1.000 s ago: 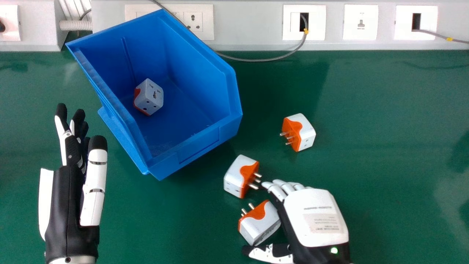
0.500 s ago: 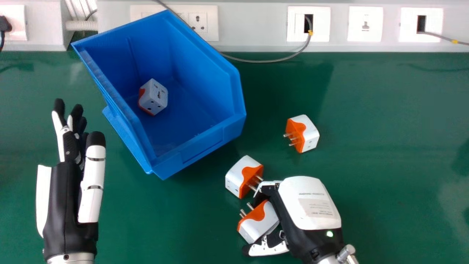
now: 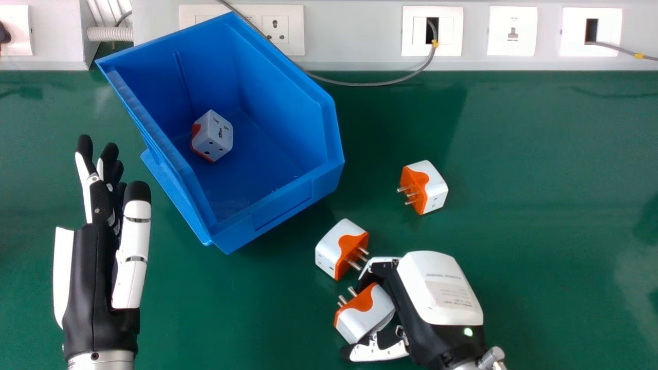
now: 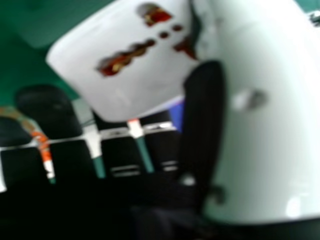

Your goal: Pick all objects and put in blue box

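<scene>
Begin at far left with the left hand [image 3: 100,277], idle, straight-fingered and holding nothing. Ahead of it and to its right, find the box [image 3: 282,205], with the boxed plug [image 3: 212,136] inside; count one of four in view as done, three as left. Ahead-left of the right hand, note the middle plug [image 3: 329,252] on the table [image 3: 540,246], with prongs close to the curled fingers. Then see the held plug [image 3: 362,313], grasped between thumb and fingers of the right hand [image 3: 439,288], but outside the box. Straight ahead of the right hand and apart from it, see the far plug [image 3: 432,187], with room all round for a later grasp. Expect tight quarters beside the middle plug; best lift upward before swinging ahead-left, then pass high over the box's near wall. Beware of the cable [image 3: 360,84] beyond. Expect freer moving to the right of the right hand.
</scene>
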